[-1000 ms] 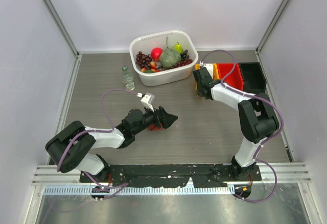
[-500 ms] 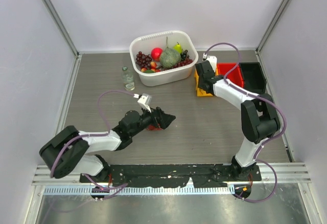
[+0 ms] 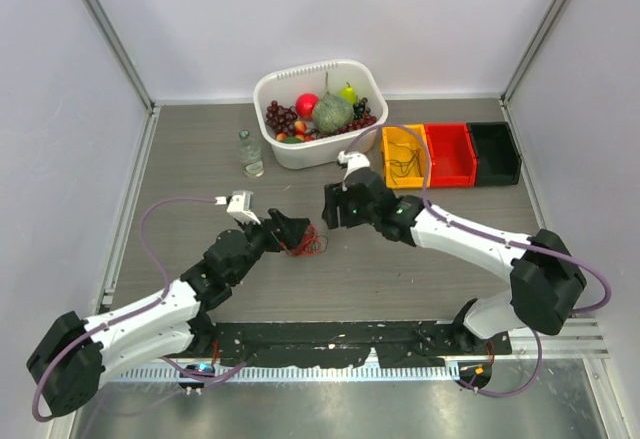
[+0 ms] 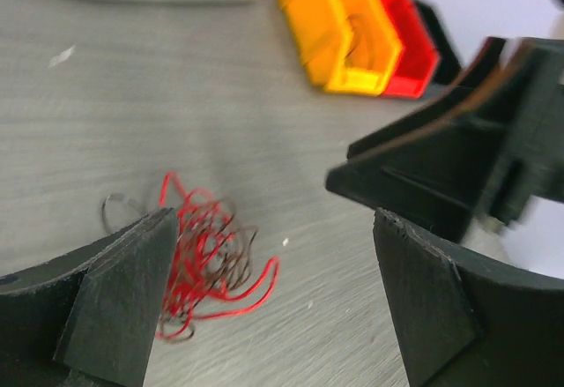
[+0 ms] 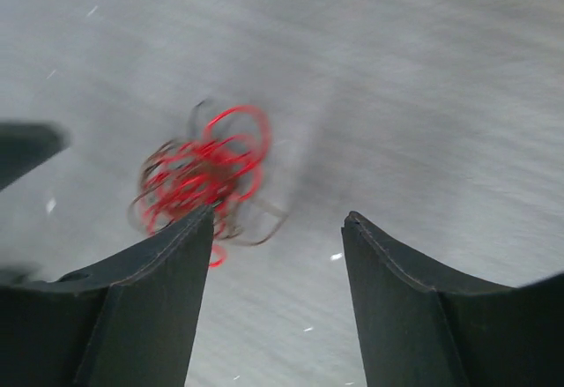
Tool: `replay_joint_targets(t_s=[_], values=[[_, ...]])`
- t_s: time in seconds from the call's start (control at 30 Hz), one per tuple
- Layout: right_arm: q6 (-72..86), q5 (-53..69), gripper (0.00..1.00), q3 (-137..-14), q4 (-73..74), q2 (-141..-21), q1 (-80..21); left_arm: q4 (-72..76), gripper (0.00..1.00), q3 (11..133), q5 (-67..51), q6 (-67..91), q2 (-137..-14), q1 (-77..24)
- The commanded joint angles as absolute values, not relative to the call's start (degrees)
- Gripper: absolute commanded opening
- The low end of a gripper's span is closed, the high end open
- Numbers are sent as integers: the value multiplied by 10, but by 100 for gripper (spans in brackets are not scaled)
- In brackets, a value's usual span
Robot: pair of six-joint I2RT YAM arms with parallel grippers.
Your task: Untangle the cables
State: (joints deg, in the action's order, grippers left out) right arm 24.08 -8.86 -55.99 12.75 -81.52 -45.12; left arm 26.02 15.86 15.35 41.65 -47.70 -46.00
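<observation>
Your cables (image 3: 306, 242) lie as a loose red-and-black tangle on the table (image 3: 420, 279), near its middle. Your left gripper (image 4: 273, 272) is well above the table at the tangle's left side, jaws spread wide and empty, its left finger (image 4: 123, 303) higher than the loops. Your right gripper (image 5: 275, 228) hovers to the tangle's far right, jaws apart, holding nothing. The yellow bin (image 3: 404, 156) stands farther right.

Grey table (image 3: 430, 264) (cables (image 3: 306, 243), tub (image 3: 335, 149), bins (image 3: 452, 159), bottle (image 3: 250, 153))

The cables (image 5: 203, 175) appear motion-blurred, their separate strands still distinguishable.
</observation>
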Motion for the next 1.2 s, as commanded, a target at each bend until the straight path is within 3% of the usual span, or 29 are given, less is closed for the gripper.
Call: replay_joint_targets(t_s=[0.0, 0.13, 0.23, 0.47, 0.67, 0.73, 0.8, 0.93, 1.07, 1.17], values=[[279, -9, 59, -539, 33, -837, -500, 200, 96, 147, 186, 470, -504, -459], [279, -9, 51, -517, 4, -845, -531, 205, 95, 154, 189, 465, -522, -454], [278, -9, 51, -491, -16, -843, -534, 190, 94, 181, 148, 462, -563, -437], [265, 32, 51, -431, -79, -837, -535, 175, 81, 231, 50, 482, -670, -379], [251, 13, 48, -454, -109, -886, -535, 187, 81, 253, -18, 473, -711, -363], [254, 11, 41, -474, -107, -901, -538, 172, 81, 267, -27, 472, -729, -360], [253, -23, 25, -487, -86, -900, -549, 157, 82, 279, -31, 474, -749, -359], [237, -95, 1, -500, -23, -841, -582, 139, 82, 306, -46, 473, -783, -357], [223, -132, 1, -526, 34, -738, -599, 153, 81, 328, -111, 454, -818, -357], [215, -150, 1, -568, 64, -699, -599, 166, 70, 336, -154, 442, -834, -357]])
